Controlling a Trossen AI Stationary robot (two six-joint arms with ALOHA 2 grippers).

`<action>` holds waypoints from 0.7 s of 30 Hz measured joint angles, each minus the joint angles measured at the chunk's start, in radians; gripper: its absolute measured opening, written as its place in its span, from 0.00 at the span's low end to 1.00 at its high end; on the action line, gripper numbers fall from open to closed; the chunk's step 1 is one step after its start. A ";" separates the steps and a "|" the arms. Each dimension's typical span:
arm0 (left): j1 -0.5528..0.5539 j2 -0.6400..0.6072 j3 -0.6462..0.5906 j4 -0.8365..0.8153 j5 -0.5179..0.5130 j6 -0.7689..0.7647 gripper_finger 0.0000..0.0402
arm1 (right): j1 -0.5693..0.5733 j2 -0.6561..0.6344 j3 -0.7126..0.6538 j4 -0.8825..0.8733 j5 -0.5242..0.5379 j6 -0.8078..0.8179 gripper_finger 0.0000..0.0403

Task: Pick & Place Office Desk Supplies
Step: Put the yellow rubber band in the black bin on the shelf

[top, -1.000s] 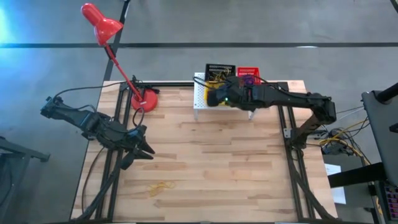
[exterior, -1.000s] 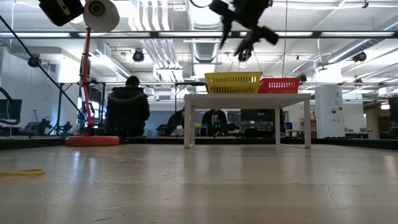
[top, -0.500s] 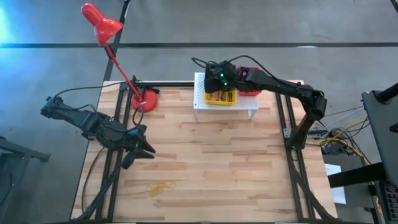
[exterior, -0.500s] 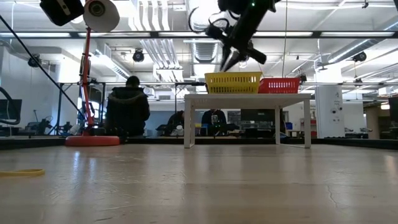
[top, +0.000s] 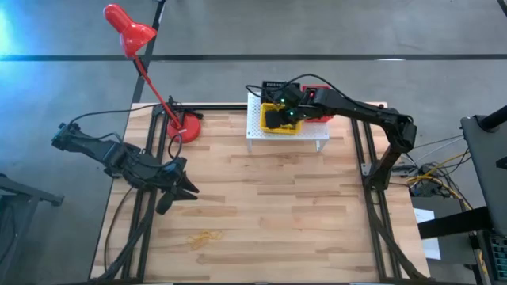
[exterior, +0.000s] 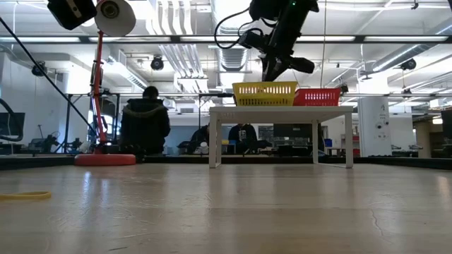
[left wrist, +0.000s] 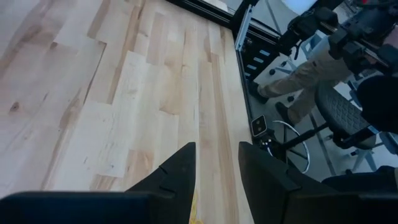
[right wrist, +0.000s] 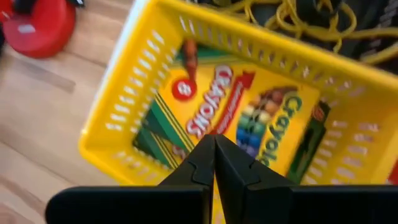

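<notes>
A yellow tray [right wrist: 111, 127] with yellow-green crayon boxes [right wrist: 242, 118] lying flat in it stands on the white perforated stand [top: 255, 131]. A black tray [top: 273, 85] and a red tray [exterior: 318, 97] stand beside it. My right gripper [right wrist: 214, 155] hangs shut just above the yellow tray [exterior: 265, 93], pointing down, with nothing between its fingers. My left gripper [top: 187, 190] waits open near the table's left edge, over bare wood. Loose yellow rubber bands [top: 204, 237] lie flat on the table near its front.
The red desk lamp's base [top: 186, 127] stands left of the stand, its head [top: 127, 28] reaching out past the table's far left corner. More yellow bands [right wrist: 311, 18] fill the black tray. People sit in the room beyond the table [exterior: 145, 123].
My right gripper has shut. It has swung from the stand's near side toward the far edge and back, tipped to point down, and come down over the yellow tray.
</notes>
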 joint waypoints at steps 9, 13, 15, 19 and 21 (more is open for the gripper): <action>0.000 0.000 0.000 -0.001 -0.014 0.003 0.31 | 0.044 -0.020 0.009 0.020 0.114 -0.031 0.02; -0.001 0.000 0.000 -0.028 0.003 0.020 0.31 | 0.157 -0.059 0.079 0.069 0.276 -0.072 0.02; -0.004 0.003 0.000 -0.098 0.033 0.044 0.31 | 0.227 -0.064 0.113 0.070 0.310 -0.122 0.02; -0.028 0.019 -0.034 -0.226 0.082 0.060 0.31 | 0.387 -0.062 0.133 0.063 0.316 -0.185 0.02; -0.061 0.031 -0.074 -0.231 0.127 0.078 0.31 | 0.472 -0.062 0.126 0.057 0.315 -0.195 0.02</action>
